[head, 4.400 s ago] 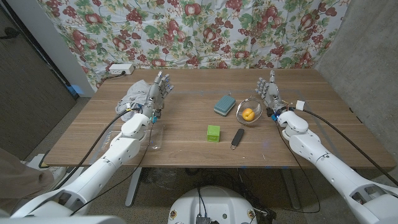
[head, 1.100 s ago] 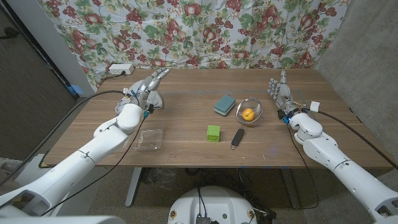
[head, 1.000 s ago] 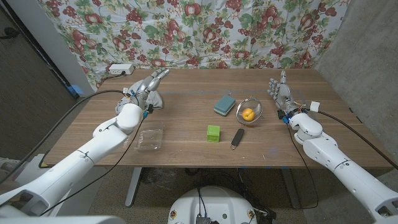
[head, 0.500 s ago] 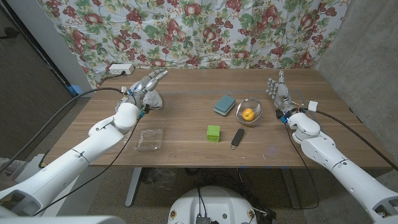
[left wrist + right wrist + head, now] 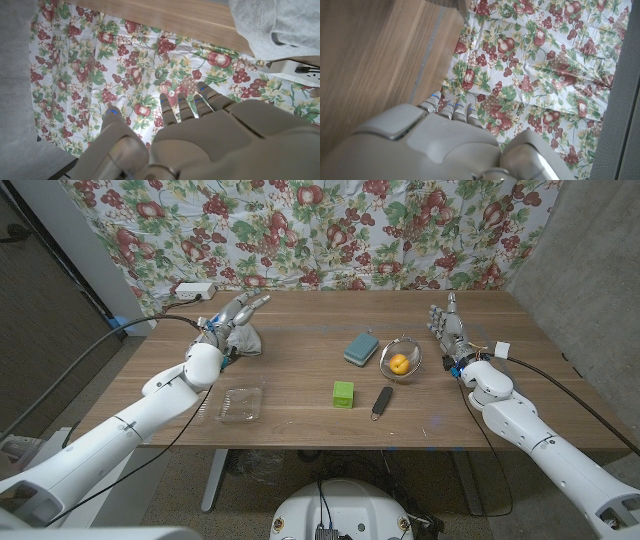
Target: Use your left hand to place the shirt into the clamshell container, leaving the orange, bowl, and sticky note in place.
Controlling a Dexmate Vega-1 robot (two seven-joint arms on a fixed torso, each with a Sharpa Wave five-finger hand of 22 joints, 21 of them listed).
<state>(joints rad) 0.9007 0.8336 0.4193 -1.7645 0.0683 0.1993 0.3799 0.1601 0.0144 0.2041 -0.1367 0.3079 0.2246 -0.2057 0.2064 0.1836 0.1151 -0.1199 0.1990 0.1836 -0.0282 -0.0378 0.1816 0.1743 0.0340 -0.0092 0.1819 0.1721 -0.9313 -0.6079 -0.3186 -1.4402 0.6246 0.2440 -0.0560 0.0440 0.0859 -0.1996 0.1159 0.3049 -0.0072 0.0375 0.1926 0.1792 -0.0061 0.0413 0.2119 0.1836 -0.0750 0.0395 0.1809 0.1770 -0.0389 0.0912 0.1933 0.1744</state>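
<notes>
The left hand (image 5: 238,315), fingers apart and apparently empty, has swung out to hover over the grey shirt (image 5: 243,338) at the table's far-left; the clamshell container (image 5: 241,402) waits nearer. Grasping comes next.

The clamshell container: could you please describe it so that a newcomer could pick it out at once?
On the wooden table, look at the near-left part, beside the robot's left forearm. The clamshell container lies there, apart from the other things. Unlike the green cube and the black clip to its right, it is clear plastic.

Even, soft indoor light; sharp frames, faint shadows
</notes>
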